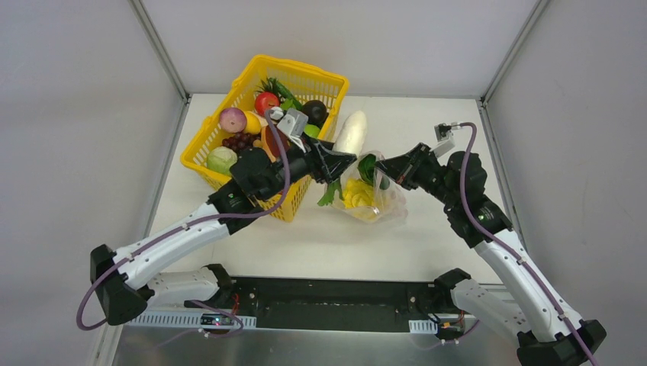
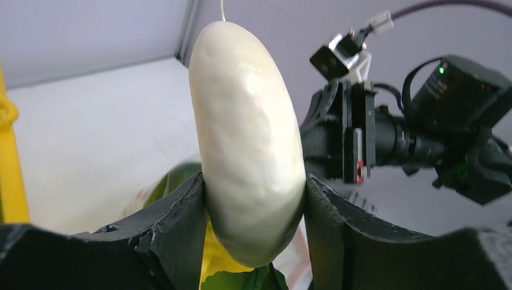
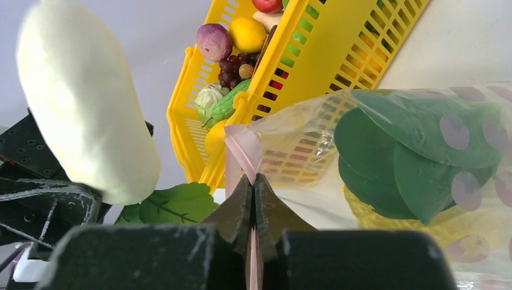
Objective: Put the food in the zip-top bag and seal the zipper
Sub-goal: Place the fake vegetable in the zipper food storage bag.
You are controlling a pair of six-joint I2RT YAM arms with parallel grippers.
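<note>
My left gripper (image 1: 341, 162) is shut on the white radish (image 1: 351, 132), holding it by its lower end just above the mouth of the clear zip-top bag (image 1: 371, 200). The radish fills the left wrist view (image 2: 247, 139) between both fingers. My right gripper (image 1: 384, 174) is shut on the bag's pink zipper strip (image 3: 243, 148) and holds that edge up. Inside the bag lie the yellow ruffled cabbage (image 1: 357, 195) and dark leafy greens (image 3: 410, 151). A green leaf (image 3: 172, 204) hangs at the bag's left side. The radish also shows in the right wrist view (image 3: 84, 96).
The yellow mesh basket (image 1: 210, 134) stands at the back left, tilted, with a red tomato (image 1: 265, 101), purple onion (image 1: 233, 120), lemon (image 1: 252, 121), grapes, a pale cabbage (image 1: 222, 160) and other toy foods. The table's white walls close in on both sides.
</note>
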